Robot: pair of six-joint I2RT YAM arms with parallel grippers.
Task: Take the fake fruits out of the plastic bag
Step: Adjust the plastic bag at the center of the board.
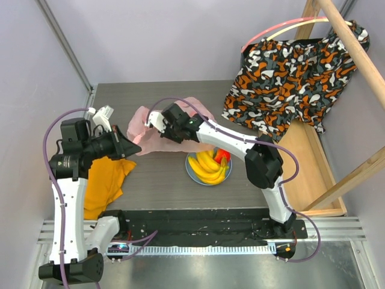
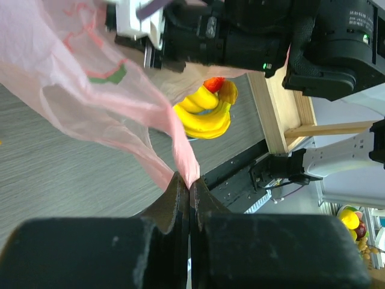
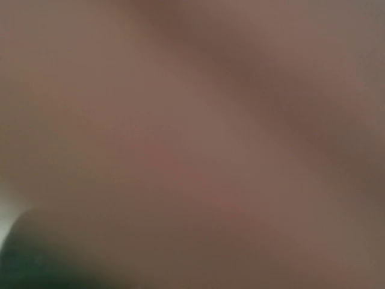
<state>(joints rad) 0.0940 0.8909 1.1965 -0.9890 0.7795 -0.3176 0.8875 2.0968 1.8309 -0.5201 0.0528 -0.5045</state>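
The pink plastic bag [image 1: 157,137] is held up over the middle of the table, its thin film stretched across the left wrist view [image 2: 90,90]. My left gripper [image 2: 190,180] is shut on a gathered edge of the bag, at its left side [image 1: 137,147]. My right gripper [image 1: 151,123] reaches into the bag from the right. Its wrist view is only a blurred pink-brown film, so its fingers are hidden there and whether it holds anything does not show. Of the fake fruits, a yellow banana bunch [image 1: 207,167] and a red one [image 1: 221,155] rest on the light-blue plate [image 1: 191,174].
An orange cloth [image 1: 105,183] lies under the left arm at the table's left edge. Orange-black-white patterned fabric [image 1: 295,72] hangs over a wooden frame [image 1: 313,162] at the right. A black strip [image 1: 198,220] runs along the near edge by the arm bases.
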